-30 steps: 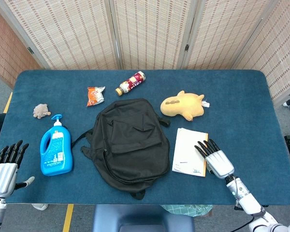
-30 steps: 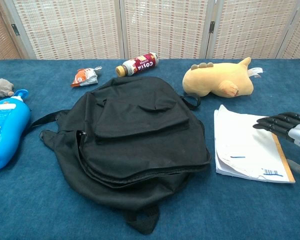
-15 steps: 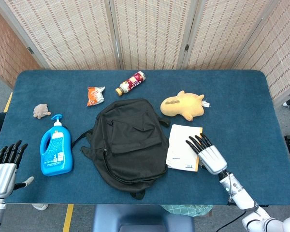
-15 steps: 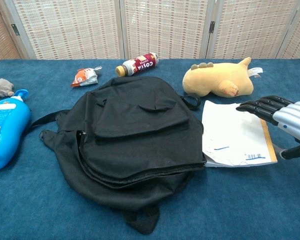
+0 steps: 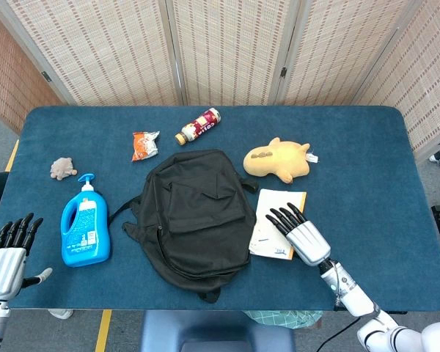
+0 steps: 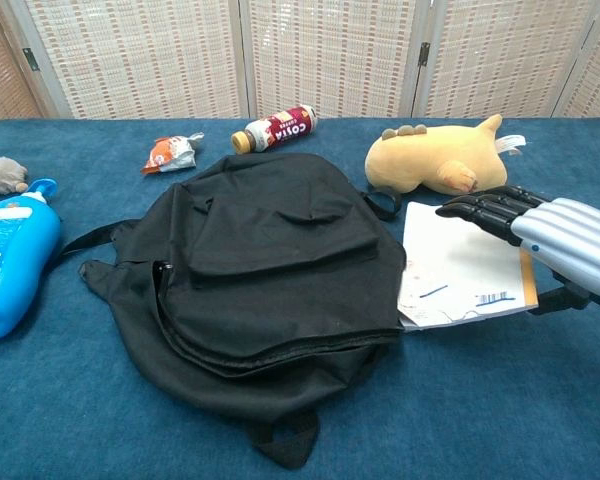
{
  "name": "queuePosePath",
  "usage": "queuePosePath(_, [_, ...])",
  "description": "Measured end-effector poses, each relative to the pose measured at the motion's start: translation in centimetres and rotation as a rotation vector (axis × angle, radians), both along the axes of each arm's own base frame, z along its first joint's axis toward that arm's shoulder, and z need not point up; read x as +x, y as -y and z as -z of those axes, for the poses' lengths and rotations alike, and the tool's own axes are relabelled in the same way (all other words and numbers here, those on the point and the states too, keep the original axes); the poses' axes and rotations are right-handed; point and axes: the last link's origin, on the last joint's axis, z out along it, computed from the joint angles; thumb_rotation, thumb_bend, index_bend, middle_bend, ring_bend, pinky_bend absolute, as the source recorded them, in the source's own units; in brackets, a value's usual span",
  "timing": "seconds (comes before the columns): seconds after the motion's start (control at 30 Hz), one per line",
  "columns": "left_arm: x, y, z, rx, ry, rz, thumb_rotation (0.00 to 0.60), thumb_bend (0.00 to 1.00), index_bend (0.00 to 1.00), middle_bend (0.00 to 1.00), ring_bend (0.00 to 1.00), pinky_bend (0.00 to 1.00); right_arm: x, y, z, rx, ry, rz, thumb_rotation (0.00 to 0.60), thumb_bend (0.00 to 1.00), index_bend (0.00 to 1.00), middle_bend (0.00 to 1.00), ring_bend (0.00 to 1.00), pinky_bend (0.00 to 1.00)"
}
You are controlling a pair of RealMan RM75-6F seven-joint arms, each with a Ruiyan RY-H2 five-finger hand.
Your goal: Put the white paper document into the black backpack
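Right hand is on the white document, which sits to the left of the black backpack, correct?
Not quite. The right hand is on the white paper document, but the document sits to the right of the black backpack, its edge against the bag. The head view shows this; the chest view agrees.

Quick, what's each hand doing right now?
Left hand: open, holding nothing, at the table edge.
Right hand: open, fingers flat over the document, not gripping it.
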Motion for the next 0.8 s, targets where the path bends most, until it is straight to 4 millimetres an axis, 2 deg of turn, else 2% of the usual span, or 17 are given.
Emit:
queuePosePath(0.17, [0.15, -0.05, 0.11, -0.005, 0.000, 0.003, 0.600, 0.13, 0.03, 0.02, 0.02, 0.00, -0.02, -0.16, -0.16, -0.011, 0.016, 0.015, 0.600, 0.54, 0.26, 0.13, 0.11, 0.01])
queuePosePath(0.5, [0.36, -0.16, 0.26, -0.011, -0.002, 0.004, 0.600, 0.13, 0.03, 0.02, 0.02, 0.00, -0.21, -0.70, -0.28, -0.038, 0.029, 0.036, 0.600, 0.36, 0.34, 0.17, 0.11, 0.01])
queuePosePath(0.6, [0.39, -0.19, 0.36, -0.013, -0.001, 0.003, 0.600, 0.13, 0.03, 0.02, 0.02, 0.00, -0.20, -0.82, -0.33, -0.045, 0.035, 0.038, 0.600, 0.33, 0.39, 0.20, 0.12, 0.01])
queuePosePath(0.8, [0.45, -0.22, 0.50, -0.018, -0.001, 0.002, 0.600, 0.13, 0.03, 0.02, 0.02, 0.00, -0.13, -0.85, -0.23, -0.060, 0.053, 0.039, 0.600, 0.32, 0.55, 0.31, 0.18, 0.05])
